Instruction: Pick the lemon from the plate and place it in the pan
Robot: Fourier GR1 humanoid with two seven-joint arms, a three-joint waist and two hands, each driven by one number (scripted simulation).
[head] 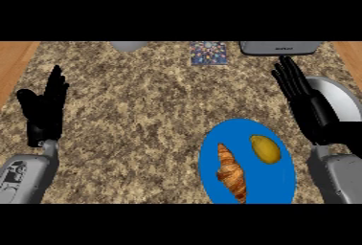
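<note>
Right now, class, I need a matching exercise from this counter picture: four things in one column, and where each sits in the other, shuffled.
Things:
1. lemon
2. croissant
3. pan
4. left hand

Places:
A. at the view's left, open, fingers up, resting
B. at the counter's right edge, partly behind the right hand
C. right part of the blue plate
D. left part of the blue plate

Pairs: 1-C, 2-D, 3-B, 4-A
</note>
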